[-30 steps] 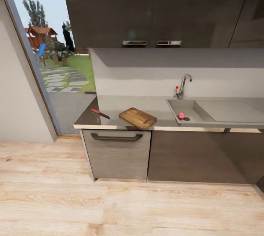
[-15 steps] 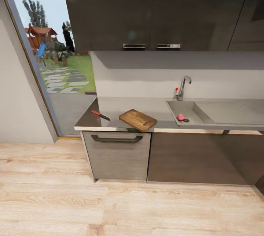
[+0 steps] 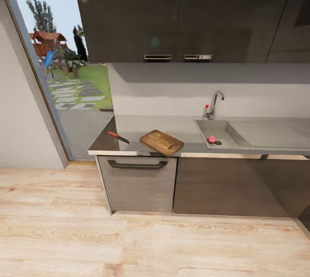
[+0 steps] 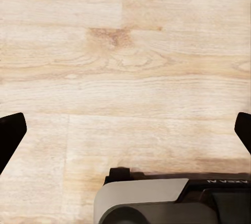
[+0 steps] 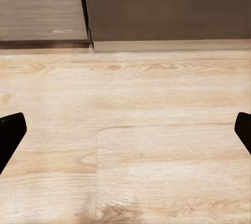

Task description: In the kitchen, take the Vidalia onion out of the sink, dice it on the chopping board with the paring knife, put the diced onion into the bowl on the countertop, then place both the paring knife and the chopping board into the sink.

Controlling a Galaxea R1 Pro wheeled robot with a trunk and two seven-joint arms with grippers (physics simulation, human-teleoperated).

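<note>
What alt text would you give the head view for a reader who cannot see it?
A grey countertop over dark cabinets holds a wooden chopping board with a paring knife to its left. To the right, a pinkish Vidalia onion lies in the sink below a chrome faucet. Wooden floor fills the foreground.

chopping board (image 3: 162, 142): grainy wood | sink (image 3: 221, 132): matt steel | countertop (image 3: 129, 128): smooth, reflective
</note>
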